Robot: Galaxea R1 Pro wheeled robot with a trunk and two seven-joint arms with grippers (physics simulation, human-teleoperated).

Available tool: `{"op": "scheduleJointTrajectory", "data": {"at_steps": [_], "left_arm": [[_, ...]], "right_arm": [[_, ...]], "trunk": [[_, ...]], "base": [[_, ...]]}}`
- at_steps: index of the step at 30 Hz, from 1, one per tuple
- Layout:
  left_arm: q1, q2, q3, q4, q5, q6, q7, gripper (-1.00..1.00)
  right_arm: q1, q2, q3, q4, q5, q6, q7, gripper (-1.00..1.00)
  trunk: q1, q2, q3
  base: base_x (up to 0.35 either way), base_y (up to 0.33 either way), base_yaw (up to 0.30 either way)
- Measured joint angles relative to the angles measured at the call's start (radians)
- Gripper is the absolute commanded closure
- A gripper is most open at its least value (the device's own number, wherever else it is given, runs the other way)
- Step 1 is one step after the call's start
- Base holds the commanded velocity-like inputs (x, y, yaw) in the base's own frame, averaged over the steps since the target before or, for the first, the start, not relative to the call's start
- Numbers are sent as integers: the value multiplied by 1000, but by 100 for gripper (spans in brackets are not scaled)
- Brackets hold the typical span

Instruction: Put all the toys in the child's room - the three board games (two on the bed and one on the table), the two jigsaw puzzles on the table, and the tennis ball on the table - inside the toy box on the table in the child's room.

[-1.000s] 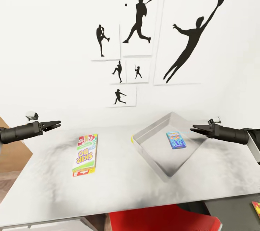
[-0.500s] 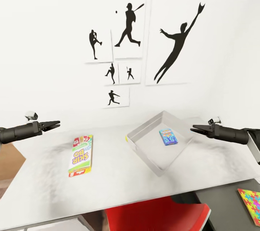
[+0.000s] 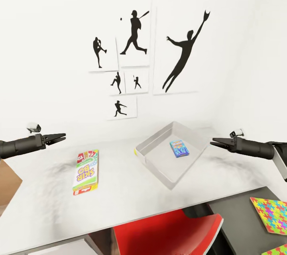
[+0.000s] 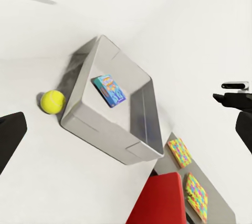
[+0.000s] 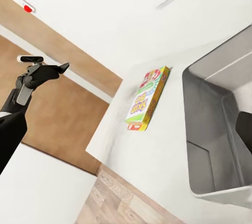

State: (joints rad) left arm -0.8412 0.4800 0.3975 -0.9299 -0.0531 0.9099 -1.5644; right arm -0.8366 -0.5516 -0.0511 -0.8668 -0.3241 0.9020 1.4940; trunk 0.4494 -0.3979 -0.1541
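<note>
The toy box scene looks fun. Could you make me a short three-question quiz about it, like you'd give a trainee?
1. True or false: the toy box already holds the blue board game.
2. Where is the tennis ball?
A. inside the toy box
B. on the table against the toy box's outer wall
C. in the left end effector
3. Fill in: the jigsaw puzzles lie on the table's lower ____ grey section.

Key:
1. True; it lies flat on the box floor.
2. B; both the left and the right end effector hang empty above the table, and the Skip-Bo board game is outside the box too.
3. dark.
</note>
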Motion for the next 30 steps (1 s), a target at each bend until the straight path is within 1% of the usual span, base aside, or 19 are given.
{"op": "scheduleJointTrajectory", "data": {"at_steps": [17,22,30], "left_arm": [[0,0,0,0,0,0,0,-100],[0,1,0,0,-1,0,0,-100],[0,1,0,2,-2,0,0,-100]], "right_arm": [[0,2,0,11,0,-1,-1,-100],[0,2,0,13,-1,-1,-1,-100],[0,1,0,17,-1,-1,-1,-100]], "trunk": [[0,0,1],[0,0,4],[0,0,13]], "base": [[-9,1,-5],[-149,64,-58],[-241,148,-152]]}}
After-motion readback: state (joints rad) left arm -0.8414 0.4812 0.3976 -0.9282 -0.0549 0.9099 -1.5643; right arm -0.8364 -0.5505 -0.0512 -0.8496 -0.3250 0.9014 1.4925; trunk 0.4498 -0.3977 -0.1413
